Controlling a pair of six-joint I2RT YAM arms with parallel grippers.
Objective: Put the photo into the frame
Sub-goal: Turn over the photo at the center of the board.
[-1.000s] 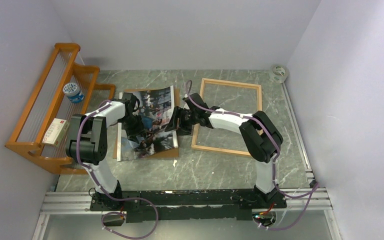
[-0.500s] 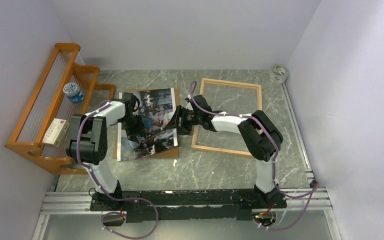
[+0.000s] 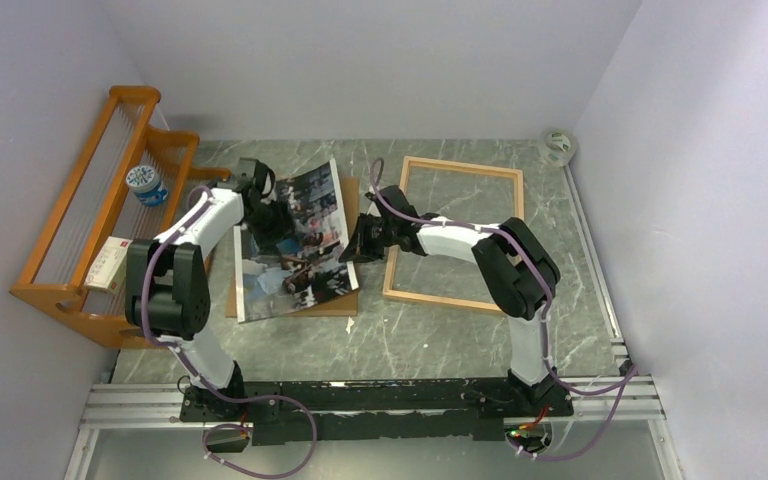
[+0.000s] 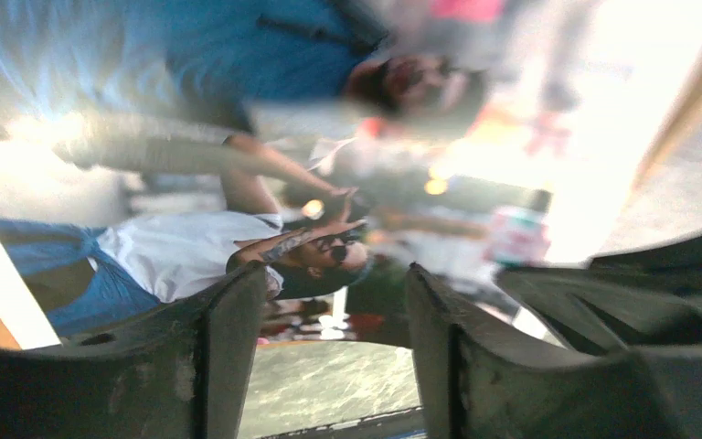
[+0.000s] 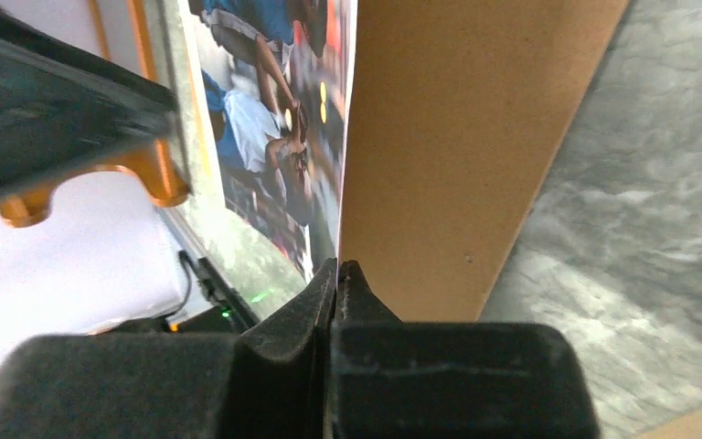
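We see the photo [image 3: 295, 250] lying btw the two grippers, on top of the brown backing board [image 5: 457, 137], w/ its far-R corner sticking out past the board's far edge. L gripper [image 3: 263, 208] sits over the photo's far-L part. In the L wrist view its fingers [image 4: 228, 357] stand moderately apart w/ nothing clamped btw them, and the print (blue shirt, white top) fills the view just beyond the tips. We can't tell if the tips touch the paper. R gripper [image 3: 353, 247] is at the photo's R edge, fingers [image 5: 292, 320] pressed fully together. The print's white border runs straight into the seam btw the tips, so we read it as pinched on that edge, w/ the board just to the outer side of the tips. The frame [image 3: 465, 166] lies flat on the table [image 3: 410, 340] on the R gripper's outer side, back behind its wrist. Its L rail passes under the R forearm, and it's apart from the photo. Orange rack [image 3: 55, 297] stands well out past the L gripper's outer side
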